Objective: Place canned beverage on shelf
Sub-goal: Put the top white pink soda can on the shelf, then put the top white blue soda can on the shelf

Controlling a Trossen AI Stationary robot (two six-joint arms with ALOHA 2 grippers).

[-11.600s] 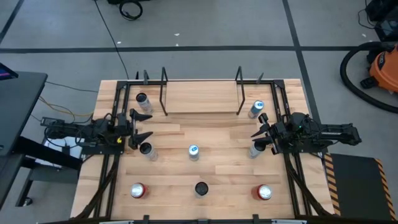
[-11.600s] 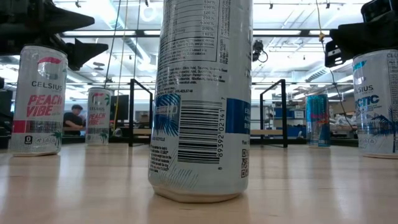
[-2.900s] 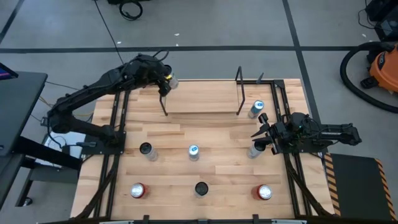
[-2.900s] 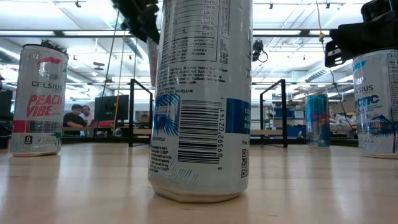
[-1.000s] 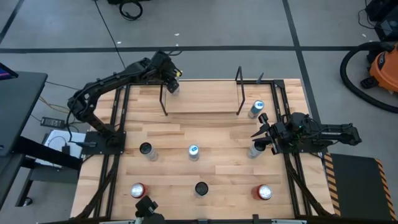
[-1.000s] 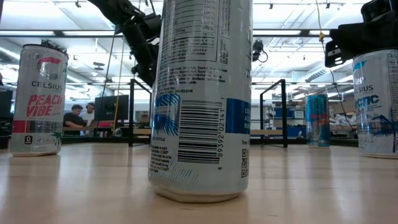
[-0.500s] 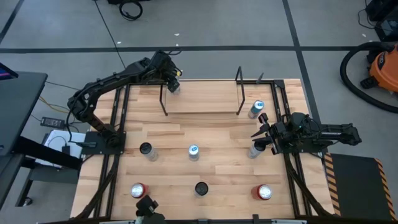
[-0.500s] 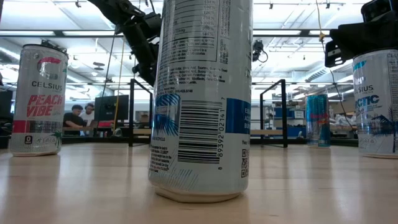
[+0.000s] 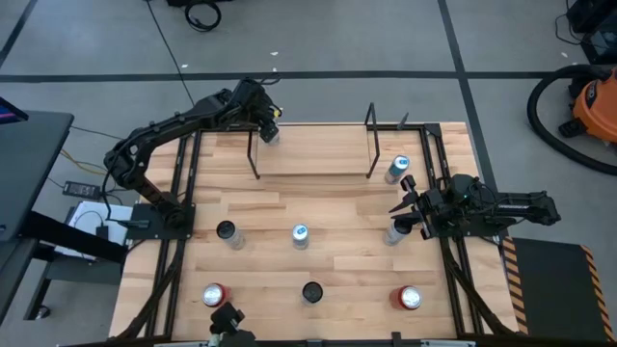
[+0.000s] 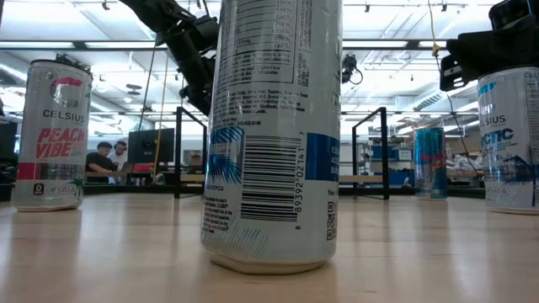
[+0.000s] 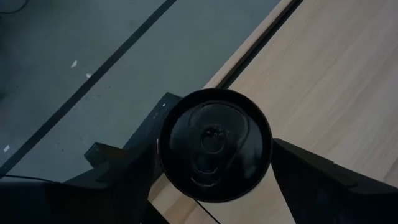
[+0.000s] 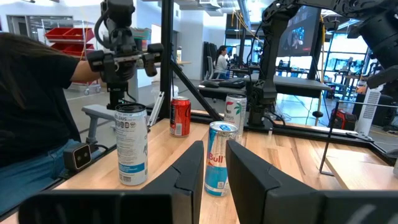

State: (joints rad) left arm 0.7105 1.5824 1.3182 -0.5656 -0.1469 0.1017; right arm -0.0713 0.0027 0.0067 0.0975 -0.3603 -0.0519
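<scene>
My left gripper (image 9: 267, 126) reaches over the far left end of the shelf (image 9: 313, 152), a light-wood board with black posts, and is shut on a can (image 9: 271, 136). In the left wrist view the can's dark top (image 11: 214, 144) shows between the two fingers, over the board's far edge by the black frame rod (image 11: 261, 46). In the low view the big near can (image 10: 274, 135) hides this gripper's fingertips and its can. My right gripper (image 9: 403, 196) waits open at the table's right side, beside a silver can (image 9: 396, 231), touching nothing. My left gripper pinches the can's round wall just below its top rim (image 11: 163, 163) between its two fingers (image 11: 323, 180), one on each side. The fingers come from above, pointing down, and the can stands upright in them. Whether its bottom rests on the board, I cannot tell.
Loose cans stand on the table: a blue one (image 9: 398, 167) right of the shelf, a dark-topped one (image 9: 226, 230), a blue-topped one (image 9: 300, 233), two red ones (image 9: 214, 294) (image 9: 410, 299) and a black-topped one (image 9: 312, 291) near the front edge. People show beyond the table.
</scene>
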